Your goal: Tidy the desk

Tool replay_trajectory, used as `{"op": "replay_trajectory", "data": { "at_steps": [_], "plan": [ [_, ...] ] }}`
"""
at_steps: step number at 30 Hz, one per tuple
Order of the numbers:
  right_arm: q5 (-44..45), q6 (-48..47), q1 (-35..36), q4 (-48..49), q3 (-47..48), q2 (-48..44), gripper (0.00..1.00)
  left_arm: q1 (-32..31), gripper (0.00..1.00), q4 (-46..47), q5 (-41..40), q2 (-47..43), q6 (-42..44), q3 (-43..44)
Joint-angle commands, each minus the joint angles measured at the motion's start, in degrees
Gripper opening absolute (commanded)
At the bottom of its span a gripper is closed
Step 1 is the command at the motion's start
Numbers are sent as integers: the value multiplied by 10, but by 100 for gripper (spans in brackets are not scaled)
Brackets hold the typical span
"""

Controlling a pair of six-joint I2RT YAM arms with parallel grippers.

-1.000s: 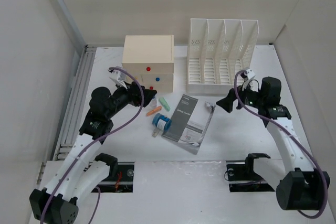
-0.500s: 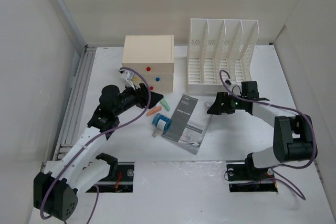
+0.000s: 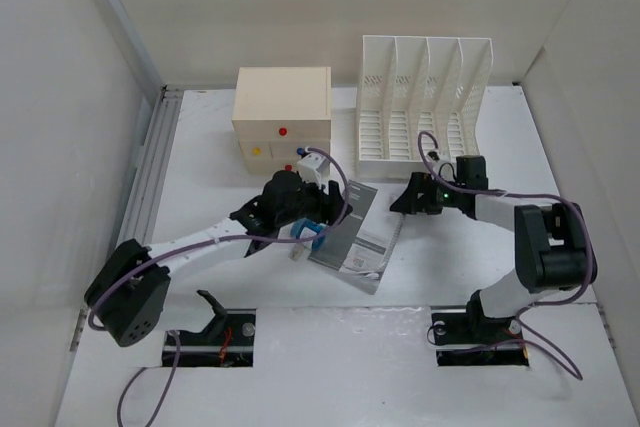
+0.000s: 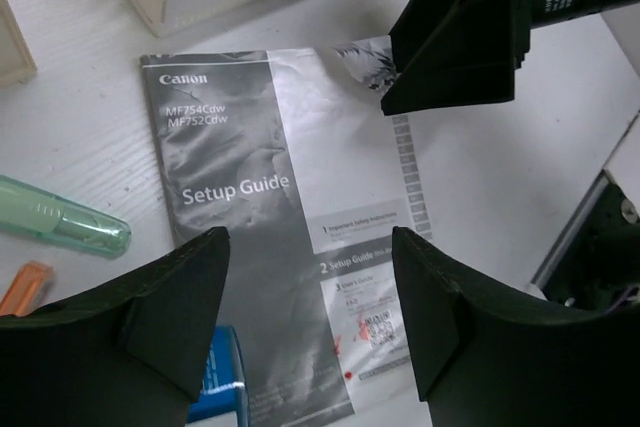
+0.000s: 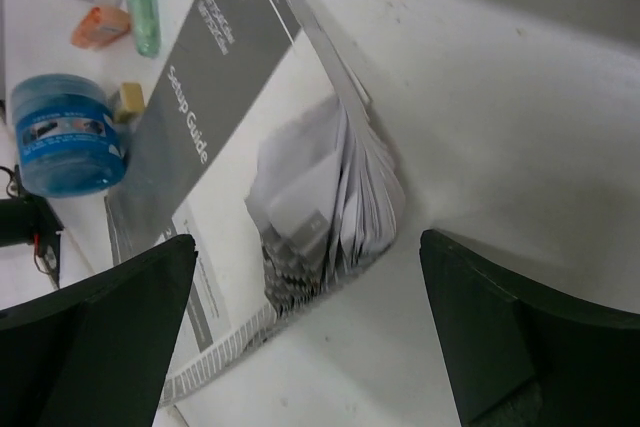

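The white desk holds a grey "Setup Guide" booklet at its middle. My left gripper hovers over the booklet's left part, open and empty; in the left wrist view the booklet lies between its fingers. My right gripper is low at the booklet's upper right corner, open and empty. In the right wrist view the booklet's curled, fanned pages lie just ahead of the open jaws. A blue jar sits at the booklet's left edge.
A cream drawer box stands at the back, a white slotted file rack to its right. A green marker and an orange piece lie left of the booklet. A small beige item lies by the jar.
My left arm swung right from the drawer box to over the booklet and jar. My right gripper moved left and down to the booklet's upper right corner.
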Motion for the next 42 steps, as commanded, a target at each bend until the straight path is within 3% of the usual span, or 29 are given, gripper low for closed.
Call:
{"op": "replay_trajectory", "data": {
  "at_steps": [1, 5, 10, 13, 17, 24, 25, 28, 31, 32, 36, 42],
  "plan": [
    [13, 7, 5, 33, -1, 50, 99, -1, 61, 96, -30, 28, 26, -5],
    [12, 7, 23, 39, 5, 69, 99, -1, 53, 137, -30, 85, 40, -5],
    [27, 13, 44, 44, 5, 63, 94, -1, 29, 181, -10, 168, 50, 6],
    [33, 18, 44, 44, 5, 51, 87, -1, 27, 189, -5, 209, 50, 17],
    [39, 24, 44, 44, 5, 40, 74, -7, 25, 200, 6, 241, 55, 28],
    [28, 25, 55, 33, 5, 35, 32, -7, 18, 200, 11, 278, 61, 38],
    [22, 25, 60, 33, 11, 35, 16, -7, 18, 200, 11, 285, 61, 38],
    [17, 18, 60, 19, 18, 30, 0, -7, 18, 205, 11, 291, 61, 44],
    [16, -5, 60, -10, 46, 9, 0, -7, 25, 205, 11, 285, 61, 44],
    [16, -16, 60, -18, 54, 2, 0, -7, 35, 205, 11, 269, 61, 50],
    [38, -58, 60, -101, 106, -39, 0, -7, 50, 168, 11, 230, 67, 78],
    [49, -134, 60, -192, 189, -92, 0, -7, 56, 129, 11, 172, 72, 116]
  ]
}}
